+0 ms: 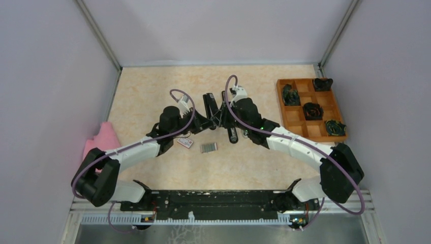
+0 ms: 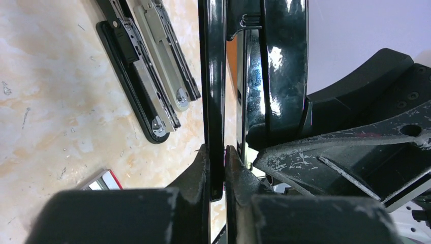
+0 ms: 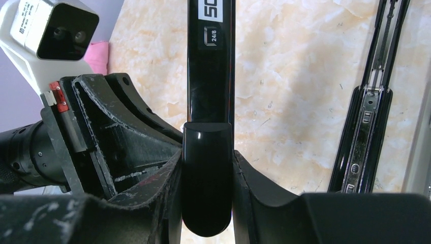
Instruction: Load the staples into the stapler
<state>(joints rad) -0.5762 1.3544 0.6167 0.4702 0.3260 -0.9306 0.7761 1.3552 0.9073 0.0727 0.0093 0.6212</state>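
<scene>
1. Left jaws: together on a thin, glossy black strip of the stapler, one finger on each side of it; the left gripper reaches in from the left.
2. Right jaws: clamped on the stapler's broad black cover, the piece with the white "24/8" mark, seen between the pads of the right gripper.
3. Grippers: they meet tip to tip at mid-table, each visible in the other's wrist view.
4. Stapler: opened out. It is held wholly off the table, base included; the opened black one lying flat on the table is another stapler.
5. Staples: a short grey ridged block lying flat on the table, nearer the arm bases than the stapler and between the two arms. It is apart from both grippers and not in the magazine.
6. Box: small, red and white, on the table just left of the staples, beside the left forearm.
7. Tray: wooden, with compartments, at the right edge of the table. Four compartments hold dark items, too small to identify.
8. Cloth: pink, against the left wall.
</scene>
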